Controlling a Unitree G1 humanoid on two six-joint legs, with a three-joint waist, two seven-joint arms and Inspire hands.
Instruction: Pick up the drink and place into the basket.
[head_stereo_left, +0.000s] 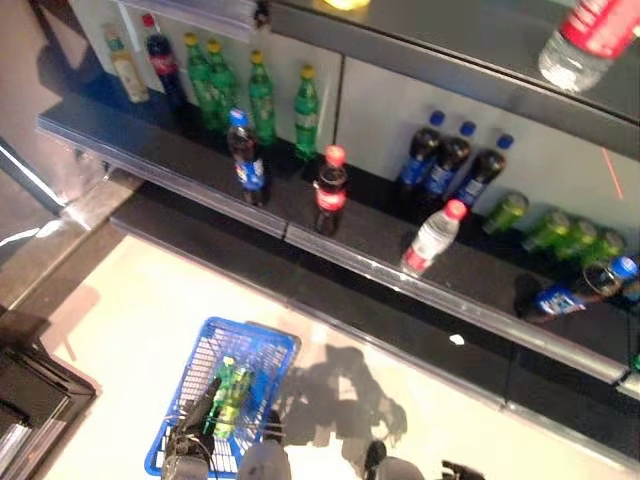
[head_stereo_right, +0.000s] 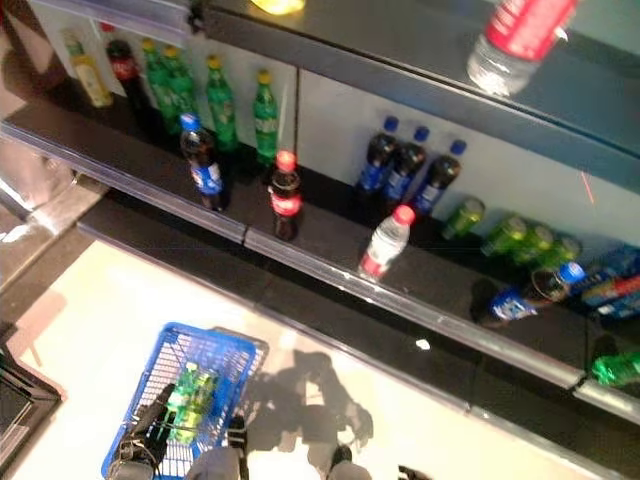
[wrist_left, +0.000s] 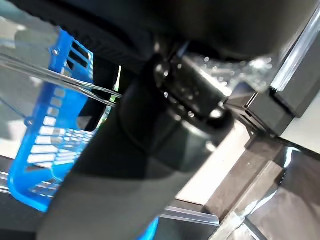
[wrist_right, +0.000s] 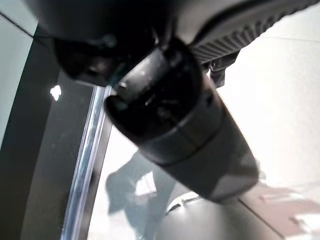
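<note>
The blue basket (head_stereo_left: 262, 352) hangs low at the left, off the pale floor, with green drinks (head_stereo_left: 231, 393) lying in it. My left hand (head_stereo_left: 193, 418) is shut on its thin wire handles (wrist_left: 65, 80); the basket's blue wall (wrist_left: 47, 127) shows past the hand (wrist_left: 165, 115) in the left wrist view. My right hand (wrist_right: 165, 110) shows as a dark bulk over the floor by the shelf's edge, with nothing seen in it. Drinks stand on the dark shelf (head_stereo_left: 380, 262): a dark bottle with a blue cap (head_stereo_left: 246, 158), a dark bottle with a red cap (head_stereo_left: 331, 190) and a tilted clear bottle with a red cap (head_stereo_left: 432, 238).
Green bottles (head_stereo_left: 258, 95) stand at the back left, dark blue-capped bottles (head_stereo_left: 450, 160) at the back middle, green cans (head_stereo_left: 560, 232) at the right. A dark bottle (head_stereo_left: 575, 290) stands at the far right. A clear red-labelled bottle (head_stereo_left: 590, 35) stands on the upper shelf.
</note>
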